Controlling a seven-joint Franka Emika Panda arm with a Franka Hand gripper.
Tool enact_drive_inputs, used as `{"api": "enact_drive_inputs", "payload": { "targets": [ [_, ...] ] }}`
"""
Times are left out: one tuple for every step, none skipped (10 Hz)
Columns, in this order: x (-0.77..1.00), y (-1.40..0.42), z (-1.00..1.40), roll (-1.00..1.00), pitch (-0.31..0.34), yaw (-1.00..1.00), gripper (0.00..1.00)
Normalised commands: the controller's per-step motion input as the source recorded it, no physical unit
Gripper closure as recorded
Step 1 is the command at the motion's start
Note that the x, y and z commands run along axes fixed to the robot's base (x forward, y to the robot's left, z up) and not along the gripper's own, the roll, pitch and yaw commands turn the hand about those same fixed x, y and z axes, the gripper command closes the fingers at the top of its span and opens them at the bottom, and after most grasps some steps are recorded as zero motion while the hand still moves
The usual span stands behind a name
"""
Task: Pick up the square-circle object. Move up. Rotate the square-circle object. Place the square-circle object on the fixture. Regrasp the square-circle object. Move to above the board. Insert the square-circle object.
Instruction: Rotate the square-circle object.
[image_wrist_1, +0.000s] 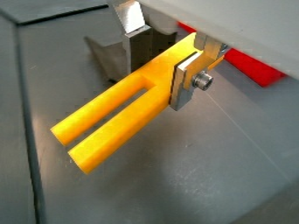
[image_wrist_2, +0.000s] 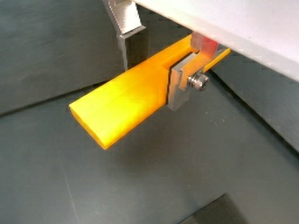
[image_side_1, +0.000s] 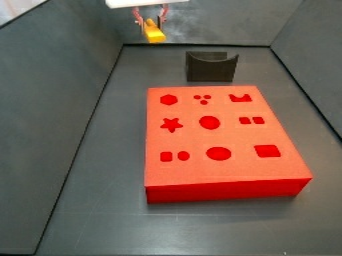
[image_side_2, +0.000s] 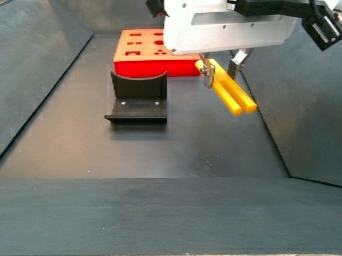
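The square-circle object (image_wrist_1: 117, 114) is up in the air, pinched around its middle by the gripper (image_wrist_1: 158, 57), its silver fingers (image_wrist_1: 184, 83) pressed against the yellow sides so the long body juts out free beyond the pads. In a wrist view one free end shows a slot running along it, splitting it into two prongs; from the opposite wrist angle the piece (image_wrist_2: 128, 101) reads as a plain solid bar, so the slot is at one end only. In a side view the gripper (image_side_2: 221, 72) hangs clear of the floor with the piece (image_side_2: 233, 92) slanting down and away from it, beside the fixture (image_side_2: 136, 98) rather than over it, and the red board (image_side_2: 140, 48) sits further back behind that. The other fixed camera catches only a sliver of yellow (image_side_1: 155, 32) at the far edge, well apart from the fixture (image_side_1: 210, 67) and the board (image_side_1: 221, 140). Why hold it like this? My read: gripping by the middle leaves both ends exposed, which suits setting it down into the fixture's notch for a fresh grasp. The tilt suggests the lift is done and the turning step is in hand, with the placing yet to come. The notch is shallow, so lining up the bar over it looks like the thing that will need care.
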Motion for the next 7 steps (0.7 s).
{"api": "enact_drive_inputs", "payload": {
  "targets": [
    [0.02, 0.01, -0.02, 0.0, -0.021, -1.0, 1.0],
    [0.02, 0.01, -0.02, 0.0, -0.024, -0.87, 1.0],
    [0.02, 0.01, -0.02, 0.0, -0.024, -0.64, 1.0],
    [0.02, 0.01, -0.02, 0.0, -0.022, -0.38, 1.0],
    [0.01, 0.01, -0.02, 0.0, -0.022, -0.29, 1.0],
    [0.0, 0.0, -1.0, 0.0, 0.0, 0.0, 1.0],
    [0.0, 0.0, -1.0, 0.0, -0.005, 0.05, 1.0]
  ]
}}
